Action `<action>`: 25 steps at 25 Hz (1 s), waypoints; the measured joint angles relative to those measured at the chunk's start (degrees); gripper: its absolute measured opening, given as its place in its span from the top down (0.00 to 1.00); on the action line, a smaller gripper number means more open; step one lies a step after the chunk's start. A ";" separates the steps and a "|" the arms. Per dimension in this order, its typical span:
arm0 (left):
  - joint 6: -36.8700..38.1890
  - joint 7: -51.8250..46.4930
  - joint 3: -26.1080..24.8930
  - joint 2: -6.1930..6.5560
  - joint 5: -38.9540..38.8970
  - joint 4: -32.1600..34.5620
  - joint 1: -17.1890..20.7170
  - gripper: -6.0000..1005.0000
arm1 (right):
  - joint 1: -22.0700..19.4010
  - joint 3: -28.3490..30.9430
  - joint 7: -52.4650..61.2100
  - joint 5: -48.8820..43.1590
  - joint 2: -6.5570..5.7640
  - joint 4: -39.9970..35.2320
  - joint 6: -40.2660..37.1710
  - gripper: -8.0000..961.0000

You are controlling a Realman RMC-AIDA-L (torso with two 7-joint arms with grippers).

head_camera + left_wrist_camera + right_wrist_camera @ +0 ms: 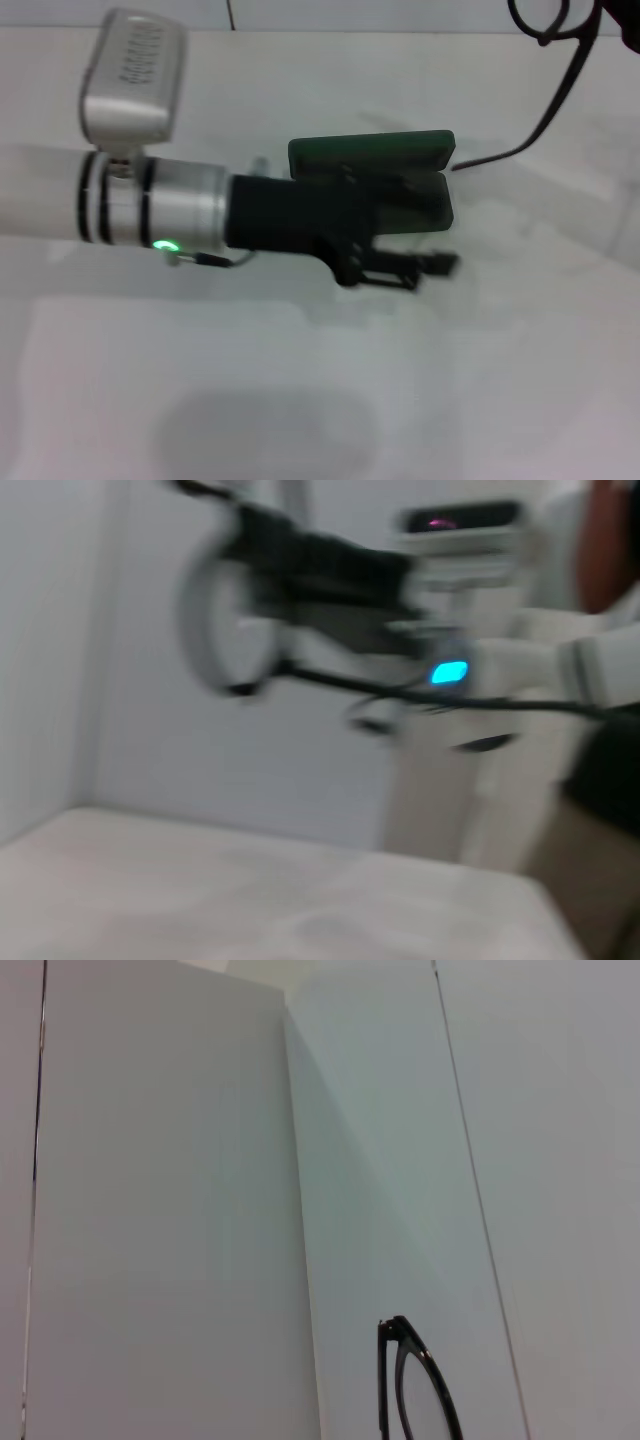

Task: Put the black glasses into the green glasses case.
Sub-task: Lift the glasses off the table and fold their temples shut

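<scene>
At the tip of my left arm, well above the white surface [480, 380], the black left gripper [425, 265] hangs just in front of the open case, and I cannot tell from the head view whether it is spread or closed; it carries nothing I can see. Just behind it the dark green rectangular hard-shell glasses case [400, 160] lies open on the surface, lid tipped back, with my forearm covering part of its tray.

The thin black-framed glasses [545, 60] are up at the far right corner of the head view, off the surface, one long temple arm trailing down toward the case. My right gripper is out of view there, so I judge it is holding them but cannot confirm the grip. The right wrist camera shows only one black rim and hinge [415, 1380] against a white wall.

I expect the glasses to be very light, stiff at the frame, springy and easily bent at the temples, with slick, scratch-prone lenses. The bridge or the frame front near a hinge is the place to hold, never a lens or temple tip.

The case tray is only slightly longer than the glasses, so its rim leaves little slack. The surface around it looks open, but my left arm crowds the near side of the case.
</scene>
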 joint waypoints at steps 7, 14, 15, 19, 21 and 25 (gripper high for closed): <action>7.52 0.42 3.99 0.22 -6.89 -0.35 -2.66 0.29 | 4.79 0.10 -5.10 0.99 0.07 9.54 0.98 0.96; 7.82 0.48 3.79 0.24 -10.46 -0.23 -2.81 0.29 | 6.66 -1.73 -6.04 1.00 0.26 12.87 1.21 0.96; 7.82 0.48 3.87 0.19 -10.67 -0.24 -2.92 0.29 | 6.84 -1.97 -6.11 1.03 0.25 13.26 1.20 0.96; 7.82 0.28 3.96 0.22 -12.43 -0.80 -3.08 0.29 | 6.95 -2.13 -6.68 1.04 0.26 14.31 0.83 0.96; 7.82 0.14 3.81 0.27 -13.89 -0.86 -2.77 0.29 | 6.77 -2.52 -6.69 1.02 0.26 14.57 0.73 0.95; 7.82 0.07 3.24 0.63 -16.93 -0.89 -1.71 0.28 | 6.12 -4.35 -6.69 0.43 0.07 14.55 0.67 0.95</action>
